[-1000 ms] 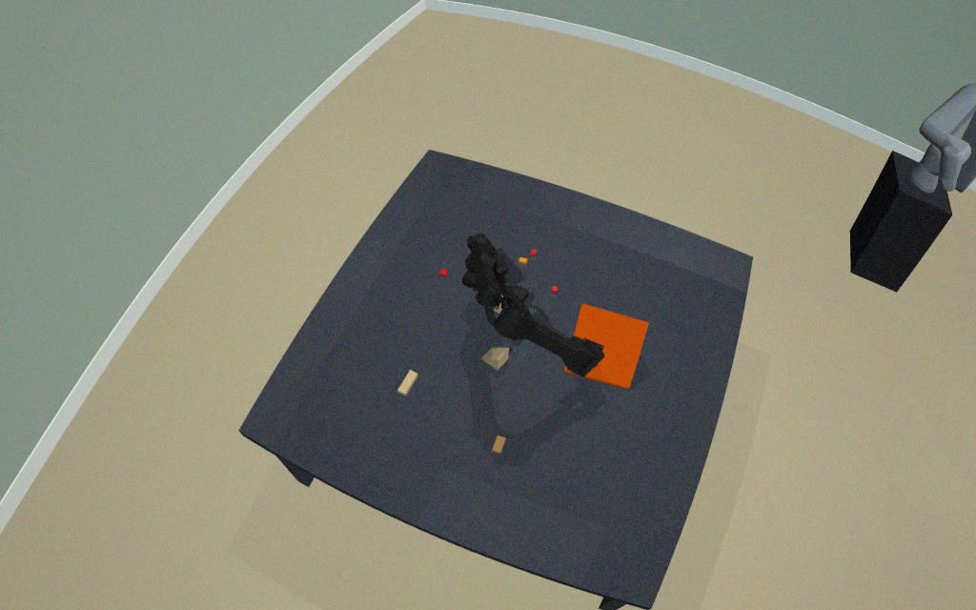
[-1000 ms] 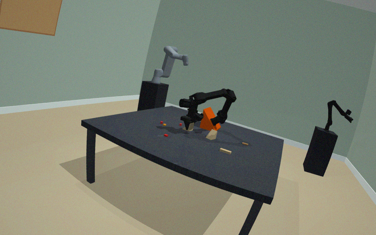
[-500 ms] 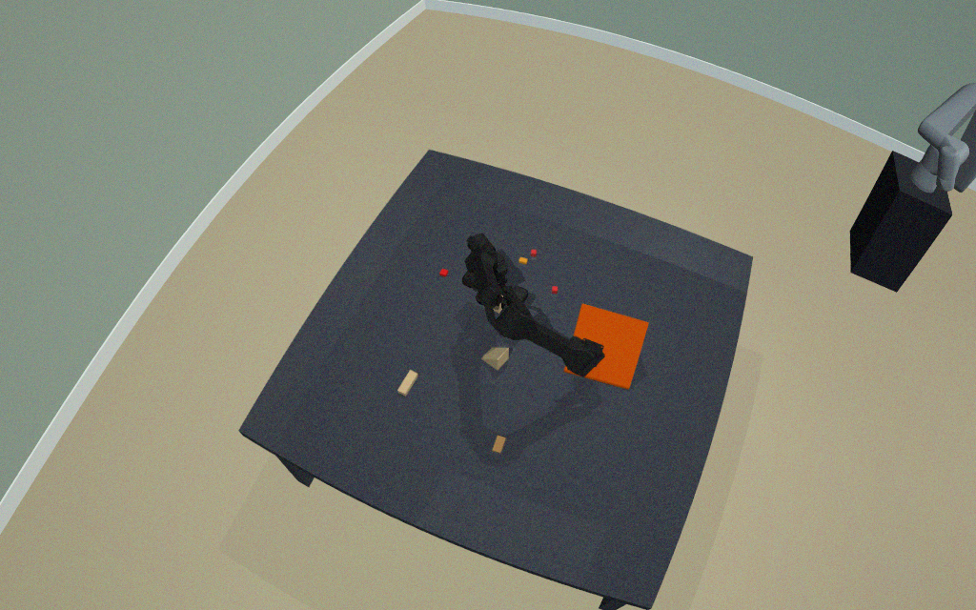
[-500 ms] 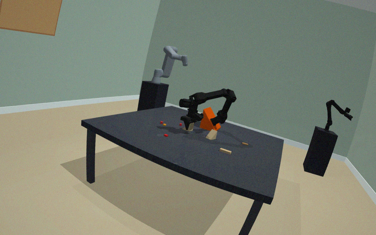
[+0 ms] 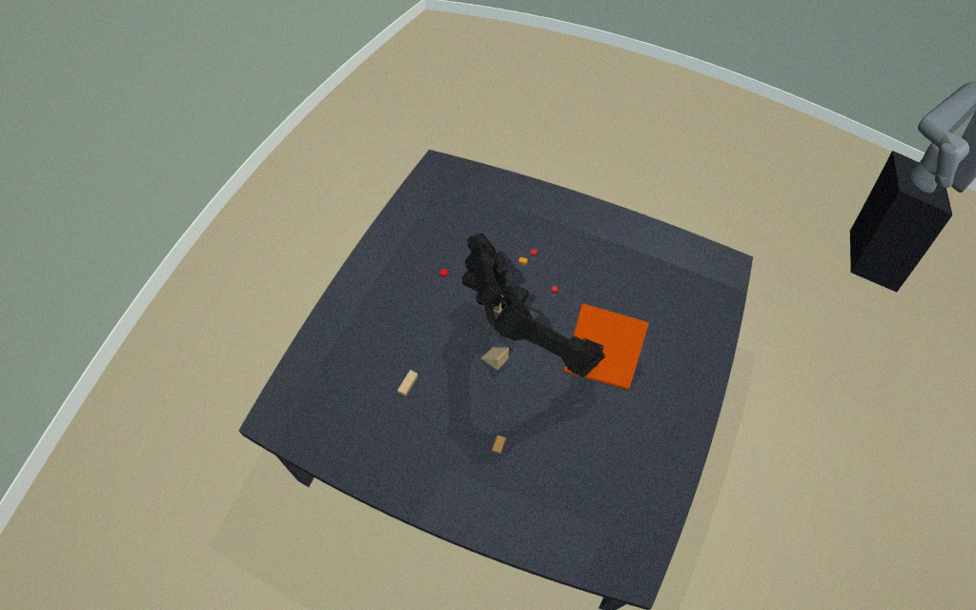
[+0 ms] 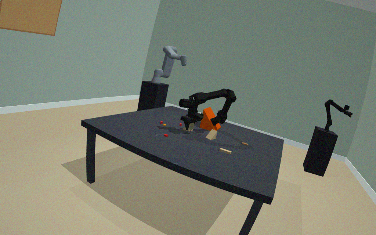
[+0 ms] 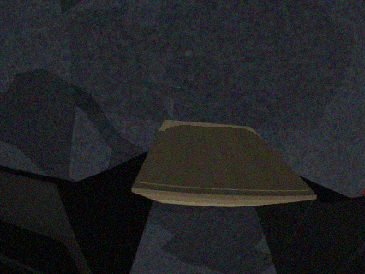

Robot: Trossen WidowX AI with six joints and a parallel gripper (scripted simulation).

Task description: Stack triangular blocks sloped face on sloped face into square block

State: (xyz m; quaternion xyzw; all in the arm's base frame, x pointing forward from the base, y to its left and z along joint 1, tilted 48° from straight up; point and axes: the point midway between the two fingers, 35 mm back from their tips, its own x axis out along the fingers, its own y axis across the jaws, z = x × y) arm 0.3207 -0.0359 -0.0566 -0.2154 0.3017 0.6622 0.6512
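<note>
My gripper [image 5: 497, 308] [image 6: 189, 125] [image 7: 204, 158] is shut on a tan triangular block [image 6: 189, 127] [image 7: 219, 162] and holds it low over the dark table [image 5: 576, 467] [image 6: 133, 128]. I cannot tell whether the block touches the top. In the overhead view the arm hides nearly all of it. The other tan triangular block [image 5: 497, 357] [image 6: 211, 134] lies on the table a short way off, apart from the gripper.
A large orange wedge [image 5: 611, 337] [image 6: 207, 119] stands by the arm's base. Small red cubes [image 5: 443, 273] [image 6: 165, 135] and an orange cube [image 5: 523, 260] lie near the gripper. Two tan bars [image 5: 408, 382] [image 5: 498, 443] [image 6: 225, 151] lie toward the front.
</note>
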